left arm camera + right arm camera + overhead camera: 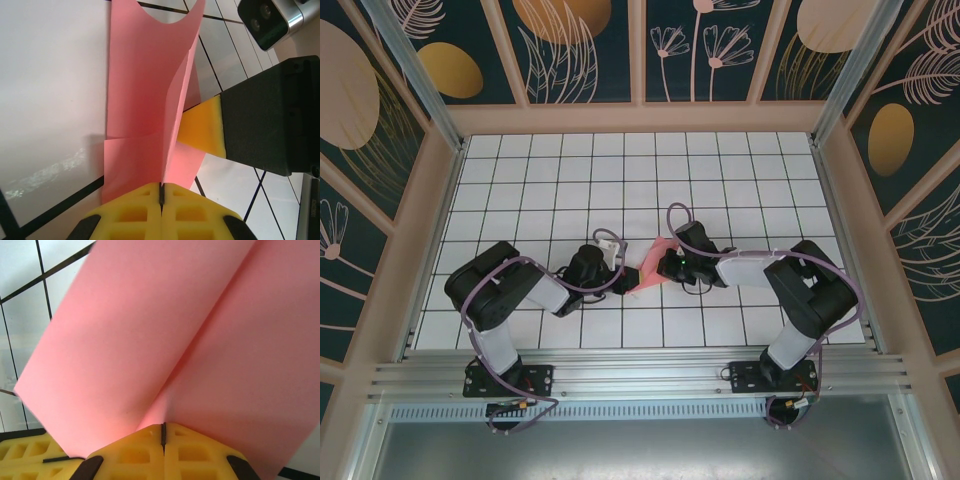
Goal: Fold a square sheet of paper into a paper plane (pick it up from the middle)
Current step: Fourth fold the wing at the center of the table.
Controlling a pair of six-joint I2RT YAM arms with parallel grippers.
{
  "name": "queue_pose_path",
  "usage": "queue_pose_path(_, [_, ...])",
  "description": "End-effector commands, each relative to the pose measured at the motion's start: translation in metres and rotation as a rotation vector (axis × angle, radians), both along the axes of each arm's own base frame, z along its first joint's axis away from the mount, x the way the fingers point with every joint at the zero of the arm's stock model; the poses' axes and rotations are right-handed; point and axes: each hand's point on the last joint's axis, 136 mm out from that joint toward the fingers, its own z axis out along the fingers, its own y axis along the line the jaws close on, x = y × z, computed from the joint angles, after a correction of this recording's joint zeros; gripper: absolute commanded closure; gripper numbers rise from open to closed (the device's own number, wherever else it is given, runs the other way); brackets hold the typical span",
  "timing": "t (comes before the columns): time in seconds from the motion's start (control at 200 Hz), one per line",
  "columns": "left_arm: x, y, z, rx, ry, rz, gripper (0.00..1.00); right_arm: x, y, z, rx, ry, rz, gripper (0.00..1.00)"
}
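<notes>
Salmon-pink paper (657, 255), folded along a sharp centre crease with its layers fanning apart, is held over the middle of a white gridded counter (520, 180). The left hand (161, 192) is closed tight on the crease, its yellow pads (130, 215) pressed together around the sheet. The right hand (163, 432), just beside it, is likewise clamped on the same paper.

no writing, label, brand name, number or sign can be read in any view. the square sheet of paper (145, 75) is plain pink and unmarked. the wall panels (580, 50) carry drawn leaves and flowers, and the white table (520, 180) bears a black line grid.
</notes>
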Motion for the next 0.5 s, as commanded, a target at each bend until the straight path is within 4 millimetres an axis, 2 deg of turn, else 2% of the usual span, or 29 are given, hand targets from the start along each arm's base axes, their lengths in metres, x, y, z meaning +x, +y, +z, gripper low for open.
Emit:
queue_pose_path(0.0, [0.0022,0.0034,-0.0005,0.020,-0.007,-0.002,1.00,-0.0054,-0.0114,-0.0179,-0.080,0.029,0.010,0.94])
queue_pose_path(0.495, [0.0050,-0.0020,0.0015,0.081,-0.035,-0.064,1.00,-0.0052,-0.0092,-0.0241,-0.093,0.034,0.054,0.94])
